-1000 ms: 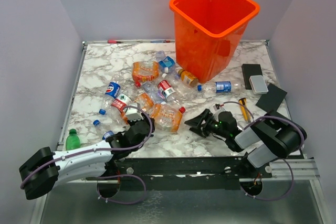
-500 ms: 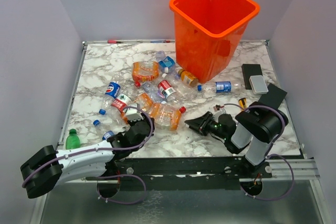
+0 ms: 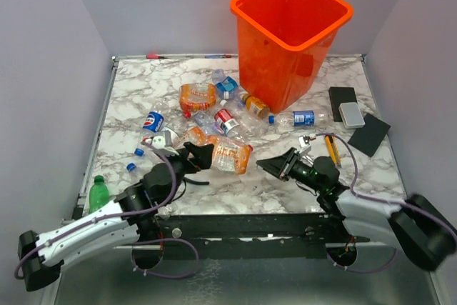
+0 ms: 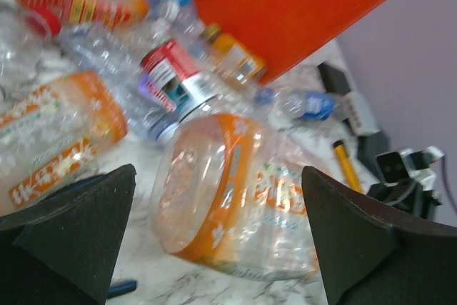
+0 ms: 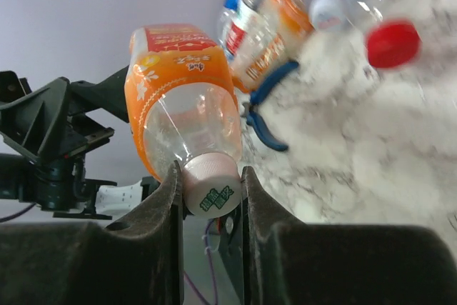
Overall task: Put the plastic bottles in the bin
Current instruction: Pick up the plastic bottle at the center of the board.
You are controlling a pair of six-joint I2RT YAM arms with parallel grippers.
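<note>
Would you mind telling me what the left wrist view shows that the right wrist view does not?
Only the left wrist view shows the orange bin and a yellow pencil-like tool. Only the right wrist view shows the right end effector shut on the white cap of the orange-labelled bottle. Both show what appears to be that same bottle, the open left end effector beside it, and the marble table.
</note>
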